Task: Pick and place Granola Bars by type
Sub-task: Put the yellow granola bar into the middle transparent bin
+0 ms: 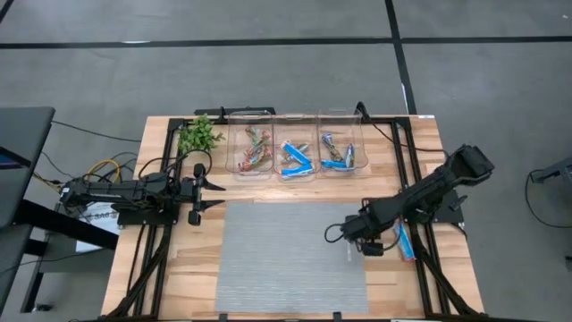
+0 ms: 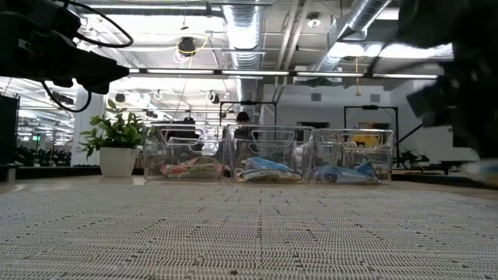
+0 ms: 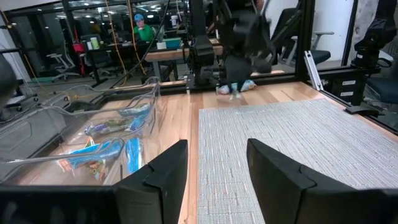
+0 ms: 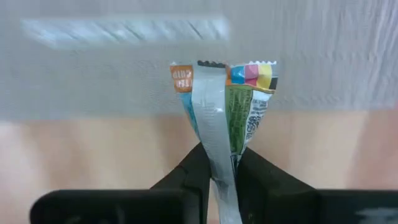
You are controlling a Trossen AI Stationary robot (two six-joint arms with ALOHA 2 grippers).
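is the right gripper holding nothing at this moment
No, the right gripper is shut on a granola bar, whose crimped silvery wrapper end sticks out from between its two dark fingers in the right wrist view.

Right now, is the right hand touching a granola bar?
Touching. The right wrist view shows the right hand shut on a silvery granola bar, its wrapper pinched between both fingers.

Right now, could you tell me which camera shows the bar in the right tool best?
The right wrist view: the granola bar fills it, pinched between the right tool's fingers. The high view shows a sliver; the left wrist view a distant blur; the low view a blurred bit at the right edge.
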